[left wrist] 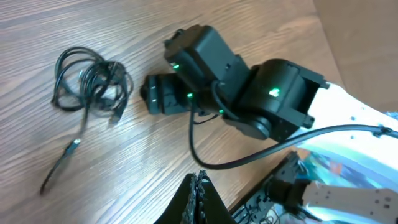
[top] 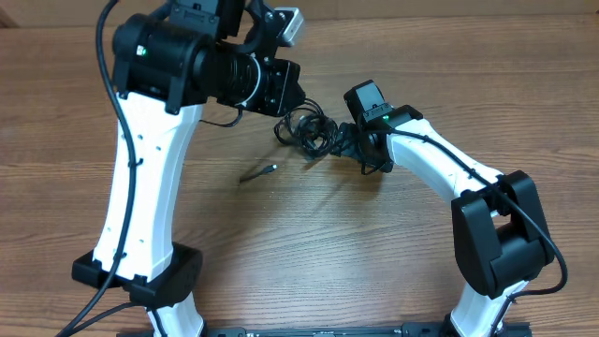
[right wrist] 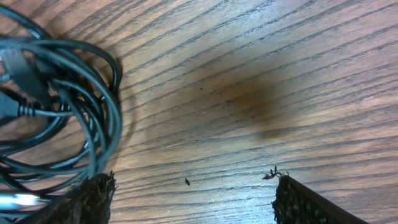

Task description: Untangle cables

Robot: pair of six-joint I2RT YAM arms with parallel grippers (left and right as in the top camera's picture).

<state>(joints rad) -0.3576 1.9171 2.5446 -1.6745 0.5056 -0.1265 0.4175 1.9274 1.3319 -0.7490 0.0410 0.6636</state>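
From above, the cables [top: 307, 131] lie in one small knot on the table [top: 281, 253], at the far side, near the middle. One loose strand [top: 257, 173] with a plug end pokes out to the near left. The right gripper [top: 339, 140] is low, just to the right of the knot, and from here I cannot tell if it touches. The left arm [top: 150, 140] stands tall at the far left, and its tip is lost among the dark parts. In the left wrist view, the left gripper [left wrist: 200, 186] is closed tight with nothing in it, up high and looking down on the knot. The plug strand ends inside the picture at the lower left, so its end is in view. The right arm's dark wrist hides its fingers here. In the right wrist view, the right gripper is wide open and empty, with bare wood in the gap. The loops sit to the left, by the left finger [right wrist: 93, 199], and are cut off at the edge. I think the untangling has hardly begun and this is the reach for a first grab. Next, the open gripper needs to slide left over one loop and then close. Which cord goes over which is too hard to see.
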